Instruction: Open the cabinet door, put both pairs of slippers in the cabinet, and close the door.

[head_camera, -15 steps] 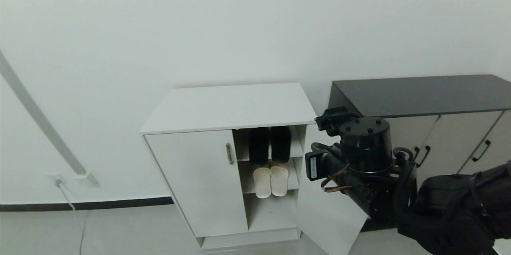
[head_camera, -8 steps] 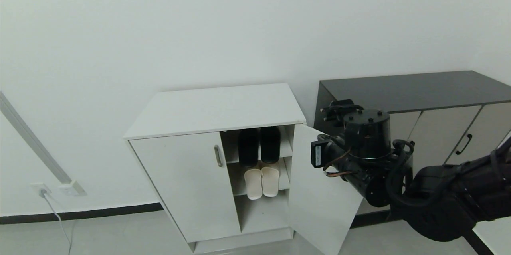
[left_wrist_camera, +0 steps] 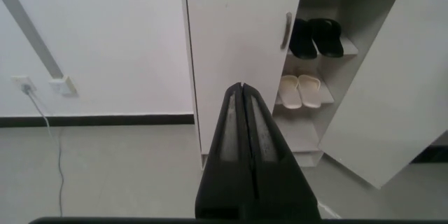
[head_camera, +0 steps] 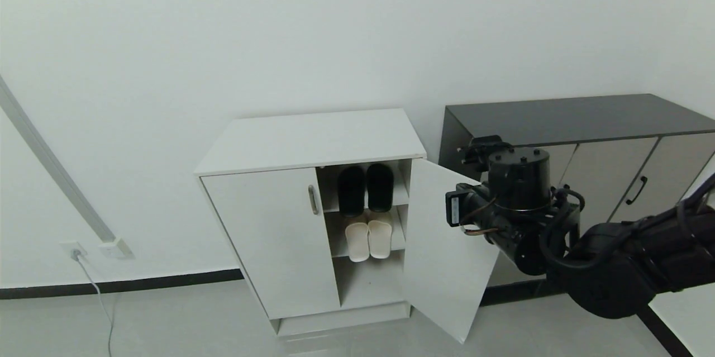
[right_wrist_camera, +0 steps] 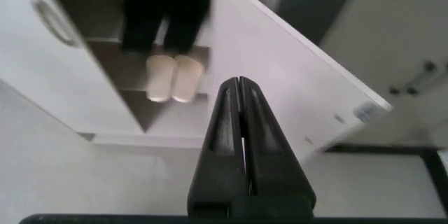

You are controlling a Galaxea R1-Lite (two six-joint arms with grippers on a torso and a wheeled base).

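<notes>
On the cabinet (head_camera: 313, 142) shelves both pairs already sit: black slippers (head_camera: 366, 189) above, white slippers (head_camera: 368, 238) just below. Its right door (head_camera: 444, 245) stands swung out towards the near right, so closing is what remains. The right gripper (right_wrist_camera: 240, 84), fingers pressed together, hovers near the door, to its right; the left gripper (left_wrist_camera: 241, 87), likewise closed, hangs well back from the cabinet. Best to push flat on the outer face near the free edge, sweep left along the hinge arc, and slow before the frame.
</notes>
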